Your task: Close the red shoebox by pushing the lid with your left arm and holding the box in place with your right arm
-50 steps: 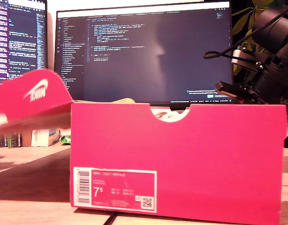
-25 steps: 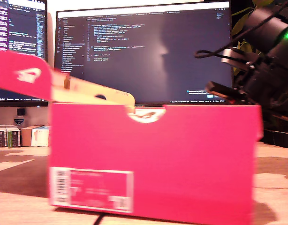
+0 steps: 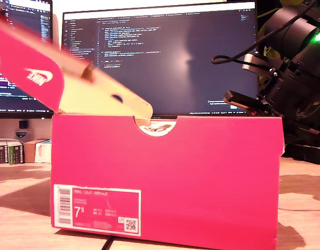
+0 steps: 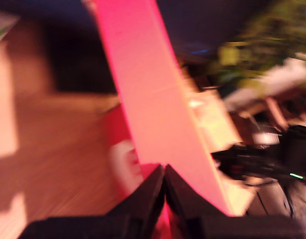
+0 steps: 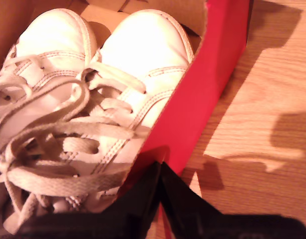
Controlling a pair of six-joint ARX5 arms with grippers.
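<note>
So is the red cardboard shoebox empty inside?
No: the second wrist view shows a pair of white laced sneakers lying inside the red cardboard shoebox.

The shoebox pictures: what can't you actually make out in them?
- Shoebox lid: the exterior view's left edge cuts it off and it is motion-blurred; what pushes it is hidden.
- My first gripper: its wrist view is blurred, so contact with the lid is unclear.
- White sneakers: hidden by the shoebox wall in the exterior view, except through the notch.
- Label: small print unreadable.
- My second gripper: fingers at the box wall, contact unclear.
</note>
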